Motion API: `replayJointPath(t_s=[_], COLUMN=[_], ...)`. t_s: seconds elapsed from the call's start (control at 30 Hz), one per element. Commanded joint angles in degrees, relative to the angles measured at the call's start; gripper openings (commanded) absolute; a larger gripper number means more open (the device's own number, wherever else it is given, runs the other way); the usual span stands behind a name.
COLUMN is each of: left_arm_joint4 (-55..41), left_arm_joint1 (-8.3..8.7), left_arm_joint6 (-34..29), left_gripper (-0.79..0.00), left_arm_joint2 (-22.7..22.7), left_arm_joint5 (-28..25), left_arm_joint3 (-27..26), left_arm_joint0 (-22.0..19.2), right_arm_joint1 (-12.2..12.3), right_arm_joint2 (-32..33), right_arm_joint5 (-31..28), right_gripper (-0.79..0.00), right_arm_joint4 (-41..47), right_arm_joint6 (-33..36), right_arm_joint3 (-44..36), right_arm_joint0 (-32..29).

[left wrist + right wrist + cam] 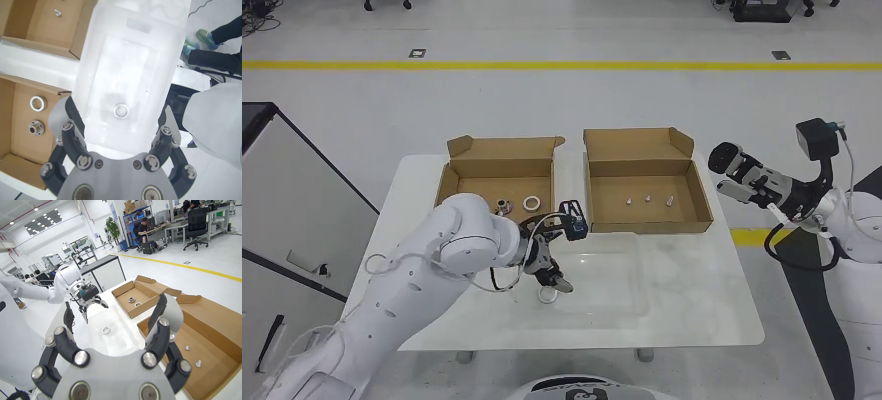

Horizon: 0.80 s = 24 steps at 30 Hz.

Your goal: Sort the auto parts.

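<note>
Step in hand, by the look of it: fetching the one loose metal ring (121, 110) out of the clear tray (612, 285) in the middle of the desk (702, 300). Lying flat toward the tray's left end; small, silvery, smooth-walled, open through the middle. Probably hard and slippery under ribbed pads.

Poised right over it, the left pincer (119, 107), fingers spread wide to either side, nothing held.

Needed next: a straight drop with the fingers straddling the ring's outer wall, a firm squeeze, a lift clear of the tray's rim. Then a carry to the left cardboard box (477, 195), already holding a matching ring (533, 202) and a flanged hub (504, 207).

Just beside that, the right cardboard box (697, 200) with three small bolts (647, 198).

Farther out, near the desk's right edge, the right pincer (115, 302), raised, likewise spread and empty.
</note>
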Motion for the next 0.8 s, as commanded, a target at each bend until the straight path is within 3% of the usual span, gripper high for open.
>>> replayJointPath(t_s=[0.0, 0.4, 0.53, 0.63, 0.77], left_arm_joint4=[0.97, 1.69, 0.76, 0.6, 0.01], left_arm_joint1=[-0.2, -1.89, -2.21, -2.36, -2.53], left_arm_joint6=[-1.12, -5.24, -5.23, -5.46, -5.55], left_gripper=[0.0, -0.028, -0.139, -0.286, -0.394], left_arm_joint2=[3.11, 16.94, 19.03, 21.04, 24.14], left_arm_joint5=[1.21, 5.33, 5.32, 5.55, 5.64], left_arm_joint3=[0.31, 8.92, 11.5, 12.73, 14.3], left_arm_joint0=[-1.56, -11.15, -12.88, -13.98, -15.88], right_arm_joint1=[0.0, 0.0, 0.0, 0.0, 0.0], right_arm_joint2=[0.0, 0.0, 0.0, 0.0, 0.0], right_arm_joint5=[0.0, 0.0, 0.0, 0.0, 0.0], right_gripper=[0.0, 0.0, 0.0, 0.0, 0.0], right_arm_joint4=[0.0, 0.0, 0.0, 0.0, 0.0], right_arm_joint6=[0.0, 0.0, 0.0, 0.0, 0.0], right_arm_joint3=[0.0, 0.0, 0.0, 0.0, 0.0], right_arm_joint0=[0.0, 0.0, 0.0, 0.0, 0.0])
